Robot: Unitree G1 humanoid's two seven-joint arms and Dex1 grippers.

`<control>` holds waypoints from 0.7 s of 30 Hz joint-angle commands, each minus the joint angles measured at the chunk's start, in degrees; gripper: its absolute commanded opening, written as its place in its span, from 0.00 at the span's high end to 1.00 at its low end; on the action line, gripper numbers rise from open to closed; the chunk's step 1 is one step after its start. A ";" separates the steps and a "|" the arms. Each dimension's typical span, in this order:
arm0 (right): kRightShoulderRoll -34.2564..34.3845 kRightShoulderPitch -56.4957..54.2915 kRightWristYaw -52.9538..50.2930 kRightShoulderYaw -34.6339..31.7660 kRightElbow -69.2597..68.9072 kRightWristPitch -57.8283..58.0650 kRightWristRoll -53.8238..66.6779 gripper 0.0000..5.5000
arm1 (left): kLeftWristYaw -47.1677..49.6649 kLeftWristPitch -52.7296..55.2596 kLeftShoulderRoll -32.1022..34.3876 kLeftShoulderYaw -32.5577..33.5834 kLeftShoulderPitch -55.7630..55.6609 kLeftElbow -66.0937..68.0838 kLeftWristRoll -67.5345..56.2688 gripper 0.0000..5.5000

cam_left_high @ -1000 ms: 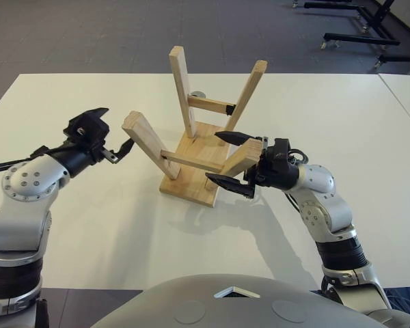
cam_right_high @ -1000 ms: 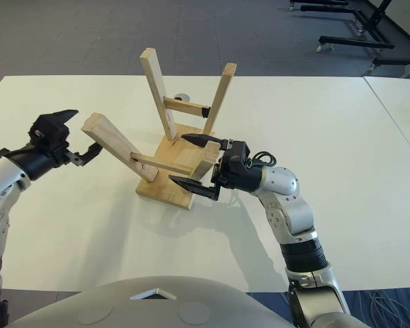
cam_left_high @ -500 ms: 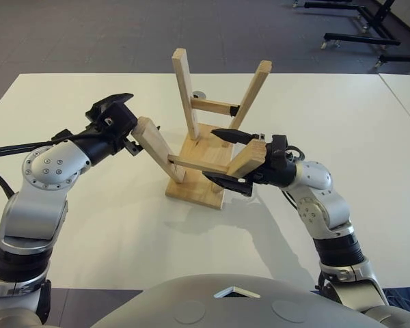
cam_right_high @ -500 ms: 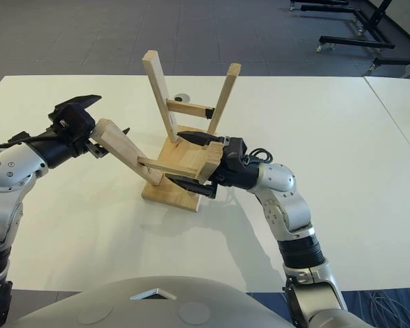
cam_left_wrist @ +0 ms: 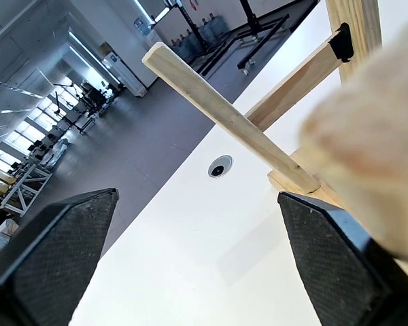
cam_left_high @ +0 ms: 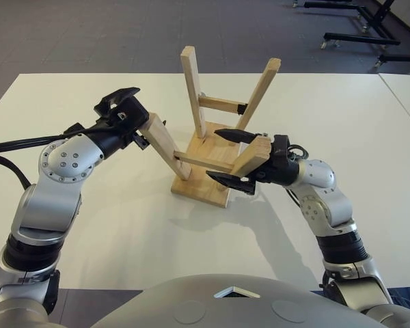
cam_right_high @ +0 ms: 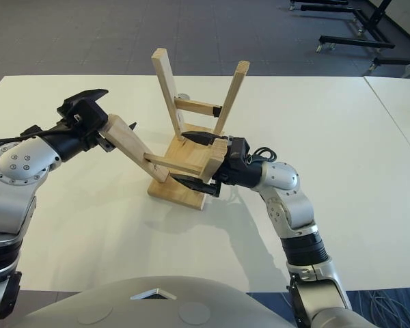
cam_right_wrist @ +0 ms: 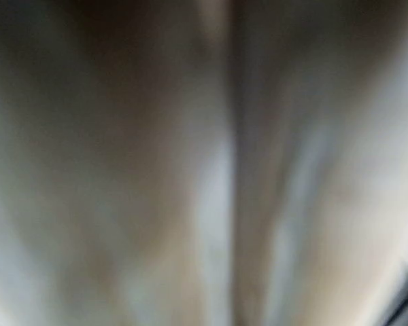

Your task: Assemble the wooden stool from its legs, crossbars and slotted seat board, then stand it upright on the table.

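The wooden stool lies upside down, its seat board [cam_left_high: 199,192] flat on the white table [cam_left_high: 89,219] and its legs pointing up. Crossbars [cam_left_high: 221,104] join the two far legs and the two near ones. My left gripper [cam_left_high: 139,117] is open at the top end of the near-left leg [cam_left_high: 162,145]; its black pads [cam_left_wrist: 54,251] stand wide apart beside blurred wood. My right gripper [cam_left_high: 214,154] is open, one finger above and one below the near-right leg [cam_left_high: 250,158]. Blurred wood sits close up in the right wrist view.
A small round grommet [cam_left_wrist: 221,165] sits in the table behind the stool. Black metal frames [cam_left_high: 359,37] stand on the floor beyond the far edge. A second table [cam_left_high: 406,89] adjoins on the right. Bare table surface lies in front of the stool.
My left gripper has swung right up to the near-left leg's end. The stool has shifted to the right, its legs standing steeper, but my right gripper has stayed where it was.
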 commanded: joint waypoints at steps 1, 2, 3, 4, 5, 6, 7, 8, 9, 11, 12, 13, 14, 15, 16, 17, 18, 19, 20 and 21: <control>-2.42 0.57 -0.59 -3.50 -1.14 1.98 1.48 0.17 | -2.82 -1.25 -0.49 -1.54 1.53 -2.86 -2.83 0.21; -3.06 0.96 -0.57 -4.79 -1.47 2.48 2.46 0.17 | -2.67 -1.12 -0.51 -1.31 1.56 -2.89 -2.79 0.21; -3.74 1.41 -0.72 -6.05 -1.67 2.84 3.17 0.17 | -2.67 -1.18 -0.50 -1.10 1.49 -2.62 -2.76 0.21; -4.20 1.78 -0.85 -6.97 -1.84 3.21 3.58 0.17 | -2.68 -1.31 -0.49 -0.89 1.39 -2.25 -2.70 0.21; -4.45 1.82 -0.74 -7.53 -1.71 3.35 3.88 0.17 | -2.58 -1.46 -0.32 -0.31 1.42 -1.82 -2.63 0.21; -4.65 1.84 -0.68 -7.93 -1.62 3.64 4.22 0.17 | -2.51 -1.63 -0.20 0.60 1.36 -1.28 -2.82 0.21; -4.87 1.97 -0.57 -8.31 -1.68 3.98 4.60 0.17 | -2.38 -2.00 0.10 2.14 1.09 -0.24 -3.01 0.21; -5.45 2.41 -0.25 -8.83 -1.95 4.34 5.00 0.17 | -2.24 -2.50 0.52 3.98 0.70 1.21 -3.22 0.21; -6.14 2.81 -0.08 -9.72 -2.32 5.21 5.98 0.17 | -2.14 -3.30 1.42 5.81 0.66 2.64 -2.89 0.21; -7.87 3.34 0.95 -11.31 -2.96 7.09 7.73 0.17 | -2.24 -4.09 2.80 9.59 1.05 3.79 -2.90 0.21; -8.65 3.52 1.36 -12.11 -3.37 8.06 8.78 0.17 | -2.43 -4.14 3.23 11.42 1.13 3.84 -3.38 0.21; -9.44 3.82 1.13 -13.69 -4.67 10.37 11.63 0.17 | -2.66 -4.14 3.32 13.36 0.72 3.93 -4.37 0.21; -10.67 3.75 1.04 -15.78 -6.52 13.46 16.06 0.17 | -2.67 -4.22 3.31 15.19 -0.06 4.26 -5.25 0.21; -11.79 3.38 1.01 -17.46 -8.18 15.90 19.62 0.17 | -2.64 -4.29 3.05 16.67 -0.82 4.48 -6.27 0.21; -13.16 2.46 0.53 -19.40 -10.34 19.05 24.67 0.17 | -2.32 -4.41 2.32 18.06 -1.96 4.42 -7.69 0.21; -14.73 1.43 0.13 -20.83 -12.30 22.25 29.62 0.17 | -1.79 -4.44 1.49 19.04 -3.12 4.24 -8.91 0.21; -15.92 -0.31 -0.96 -22.31 -14.05 24.70 34.48 0.17 | -0.67 -3.13 0.22 20.16 -5.10 3.77 -10.75 0.21; -16.65 -2.44 -2.40 -23.51 -15.06 26.58 38.63 0.17 | 0.39 -1.94 -0.81 21.07 -7.14 3.52 -12.35 0.21; -16.82 -5.53 -4.69 -24.74 -15.48 27.38 42.38 0.17 | 1.75 -0.92 -2.10 22.15 -9.87 3.61 -14.33 0.21; -15.92 -9.68 -8.13 -25.64 -15.17 27.14 45.00 0.17 | 3.39 -0.28 -3.86 23.30 -13.00 4.05 -16.67 0.21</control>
